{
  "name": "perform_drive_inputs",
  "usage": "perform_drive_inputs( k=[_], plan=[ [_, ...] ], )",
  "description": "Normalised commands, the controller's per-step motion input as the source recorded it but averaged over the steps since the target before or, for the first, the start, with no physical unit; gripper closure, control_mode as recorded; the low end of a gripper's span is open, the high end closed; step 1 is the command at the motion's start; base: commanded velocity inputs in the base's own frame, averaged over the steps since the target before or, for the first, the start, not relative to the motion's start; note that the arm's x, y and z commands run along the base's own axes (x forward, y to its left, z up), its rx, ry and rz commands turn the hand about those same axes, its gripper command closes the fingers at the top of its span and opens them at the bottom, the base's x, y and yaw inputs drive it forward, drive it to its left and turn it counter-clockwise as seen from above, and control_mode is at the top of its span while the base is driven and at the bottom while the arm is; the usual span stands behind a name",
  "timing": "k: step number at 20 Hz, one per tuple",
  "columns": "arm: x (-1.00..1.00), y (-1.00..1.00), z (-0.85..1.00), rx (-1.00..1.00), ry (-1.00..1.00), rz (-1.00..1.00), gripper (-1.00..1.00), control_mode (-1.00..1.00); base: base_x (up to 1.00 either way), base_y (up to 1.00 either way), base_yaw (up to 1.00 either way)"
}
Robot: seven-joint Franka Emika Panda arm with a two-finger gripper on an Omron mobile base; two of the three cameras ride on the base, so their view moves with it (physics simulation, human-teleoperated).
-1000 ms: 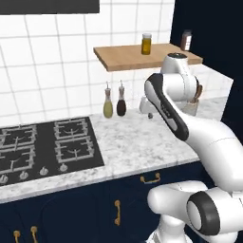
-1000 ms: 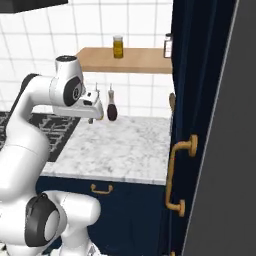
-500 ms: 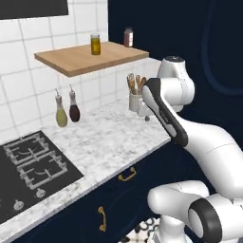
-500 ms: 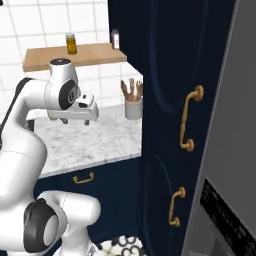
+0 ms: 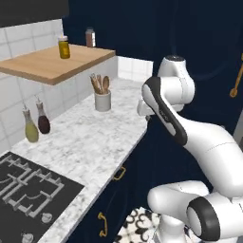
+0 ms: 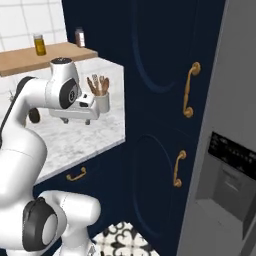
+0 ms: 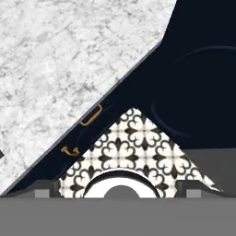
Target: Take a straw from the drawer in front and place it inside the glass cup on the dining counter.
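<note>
I judge this the very start of the job: nothing is held and no drawer is open. The gripper (image 6: 76,120) hangs over the outer edge of the worktop (image 5: 95,137), pointing down, with its fingers (image 7: 44,188) wide apart and empty. In the hand view I look straight down past the worktop's edge to the navy fronts below it and the patterned floor (image 7: 133,143).

Under that edge sits a drawer front (image 7: 78,131) with a brass handle (image 7: 91,115). It may be the drawer that holds the straw, but I cannot tell. Where the cup and the dining counter stand I cannot tell either.

The next move, as I see it, calls for squaring the base to the right drawer. Then I must bring the hand low and level with the handle, well below where it is now.

On the worktop a pot of wooden utensils (image 5: 102,100) stands near the back wall. Two bottles (image 5: 37,124) stand by the tiles, and the hob (image 5: 28,190) lies further along. A wooden shelf (image 5: 52,64) above carries two jars. A tall navy cabinet (image 6: 165,100) rises just beside the worktop's end, with a grey appliance (image 6: 230,150) beyond it. That cabinet is what I would watch when swinging the arm.
</note>
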Motion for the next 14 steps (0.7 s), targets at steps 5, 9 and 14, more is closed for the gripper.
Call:
perform_drive_inputs(
  k=[5, 9, 14],
  plan=[
    [0.0, 0.0, 0.0, 0.0, 0.0, 0.0, -1.0, 1.0, -0.27, 0.78, -0.51],
    [0.0, 0.0, 0.0, 0.0, 0.0, 0.0, -1.0, 1.0, -0.2, 0.81, -0.44],
    [0.0, 0.0, 0.0, 0.0, 0.0, 0.0, -1.0, 1.0, 0.01, 0.84, -0.36]
  ],
)
